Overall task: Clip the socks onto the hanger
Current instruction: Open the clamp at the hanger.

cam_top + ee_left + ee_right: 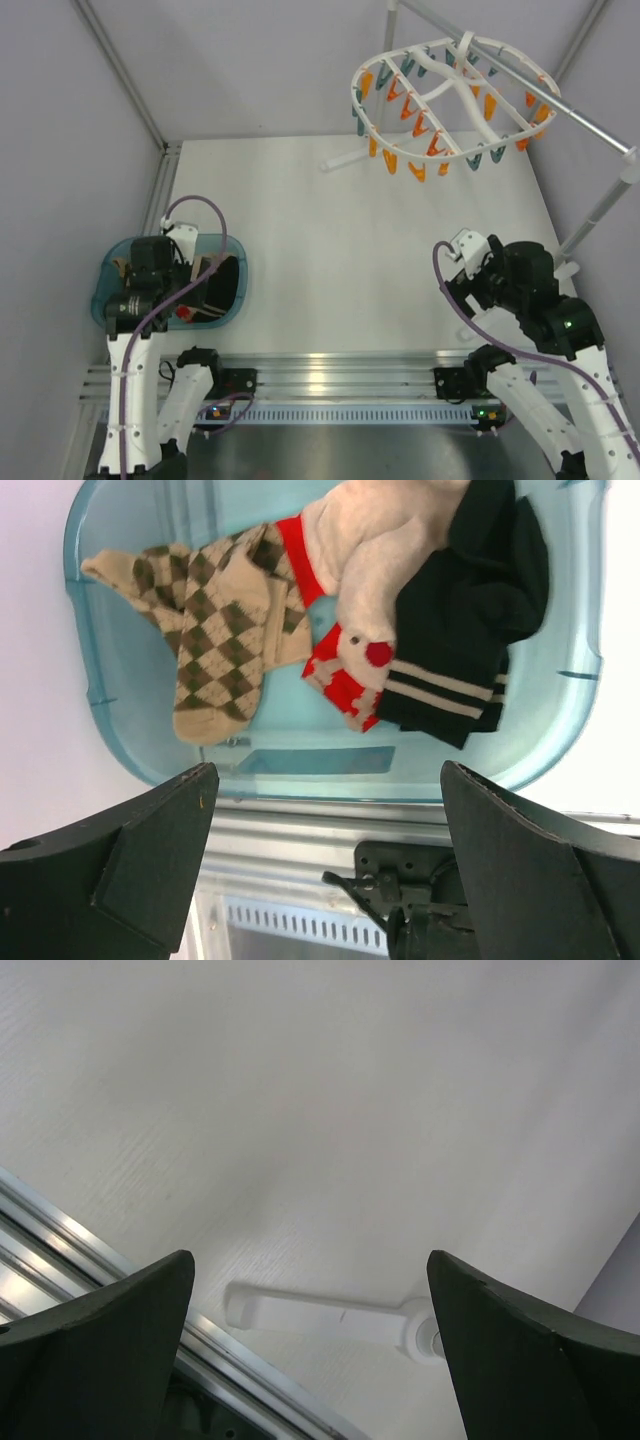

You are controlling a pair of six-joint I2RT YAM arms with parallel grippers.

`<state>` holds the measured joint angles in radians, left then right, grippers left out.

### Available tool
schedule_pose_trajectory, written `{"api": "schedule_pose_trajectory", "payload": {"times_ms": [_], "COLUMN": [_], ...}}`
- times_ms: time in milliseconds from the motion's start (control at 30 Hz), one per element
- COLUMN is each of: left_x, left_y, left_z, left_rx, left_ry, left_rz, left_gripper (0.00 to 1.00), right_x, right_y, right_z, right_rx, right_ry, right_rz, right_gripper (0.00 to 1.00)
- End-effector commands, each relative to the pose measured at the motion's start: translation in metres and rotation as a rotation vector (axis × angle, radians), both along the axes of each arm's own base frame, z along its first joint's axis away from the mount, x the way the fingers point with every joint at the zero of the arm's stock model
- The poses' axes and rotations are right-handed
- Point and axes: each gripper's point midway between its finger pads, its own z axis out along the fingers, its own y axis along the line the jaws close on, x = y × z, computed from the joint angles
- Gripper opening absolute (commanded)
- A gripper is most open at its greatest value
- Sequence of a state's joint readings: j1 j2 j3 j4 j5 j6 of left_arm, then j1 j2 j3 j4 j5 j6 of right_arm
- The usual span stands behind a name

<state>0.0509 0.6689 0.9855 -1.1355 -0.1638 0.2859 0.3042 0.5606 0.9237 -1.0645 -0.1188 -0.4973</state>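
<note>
Two brown-and-tan argyle socks (215,630) lie in a teal plastic tub (560,705), at its left side in the left wrist view. In the top view the arm hides most of them. My left gripper (325,780) is open and empty, above the tub's near rim, apart from the socks. The white oval hanger (450,105) with orange and teal clips hangs at the back right from a grey rod (540,95). My right gripper (310,1270) is open and empty over the bare table at the right.
The tub (107,290) also holds a cream-and-red sock (350,670) and a black striped sock (465,620). The stand's white foot (320,1312) lies on the table under my right gripper. An aluminium rail (330,372) runs along the near table edge.
</note>
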Motion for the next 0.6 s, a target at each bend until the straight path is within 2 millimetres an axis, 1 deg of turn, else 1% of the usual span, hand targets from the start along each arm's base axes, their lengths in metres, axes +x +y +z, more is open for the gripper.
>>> {"api": "schedule_pose_trajectory", "payload": {"times_ms": [0,33,67,100,167,200,267,300,333,367,400,433,500,567], "left_x": [0.014,0.020,0.024,0.034,0.044,0.052,0.065,0.069,0.072,0.076,0.078,0.082,0.083,0.083], "left_y": [0.021,0.022,0.022,0.023,0.021,0.020,0.021,0.024,0.027,0.034,0.038,0.043,0.056,0.068], "left_z": [0.006,0.012,0.012,0.015,0.019,0.026,0.018,0.017,0.013,0.005,0.003,0.000,-0.011,-0.018], "left_rx": [0.071,0.063,0.051,0.039,0.017,0.009,0.006,0.010,0.013,0.006,0.000,-0.005,-0.029,-0.060], "left_ry": [0.059,0.062,0.071,0.088,0.094,0.083,0.133,0.142,0.163,0.195,0.201,0.199,0.235,0.251], "left_rz": [0.110,0.128,0.150,0.176,0.184,0.186,0.198,0.209,0.216,0.231,0.237,0.242,0.250,0.240], "left_gripper": [0.98,0.98,0.98,0.98,0.98,0.97,0.96,0.93,0.92,0.91,0.89,0.88,0.85,0.77], "right_x": [0.012,0.016,0.017,0.022,0.025,0.028,0.036,0.039,0.042,0.044,0.045,0.048,0.049,0.051], "right_y": [0.003,0.005,0.008,0.011,0.018,0.021,0.027,0.031,0.033,0.038,0.040,0.044,0.050,0.054], "right_z": [0.016,0.015,0.017,0.018,0.021,0.026,0.026,0.028,0.025,0.026,0.029,0.027,0.029,0.027], "right_rx": [0.009,0.007,0.015,0.021,0.042,0.052,0.071,0.082,0.090,0.108,0.119,0.133,0.162,0.175], "right_ry": [-0.039,-0.027,-0.022,-0.009,0.002,-0.003,0.017,0.022,0.049,0.062,0.065,0.090,0.106,0.125], "right_rz": [0.004,0.006,0.014,0.019,0.042,0.045,0.051,0.055,0.050,0.060,0.062,0.055,0.066,0.071], "right_gripper": [1.00,1.00,1.00,1.00,1.00,1.00,1.00,1.00,1.00,1.00,1.00,1.00,1.00,1.00]}}
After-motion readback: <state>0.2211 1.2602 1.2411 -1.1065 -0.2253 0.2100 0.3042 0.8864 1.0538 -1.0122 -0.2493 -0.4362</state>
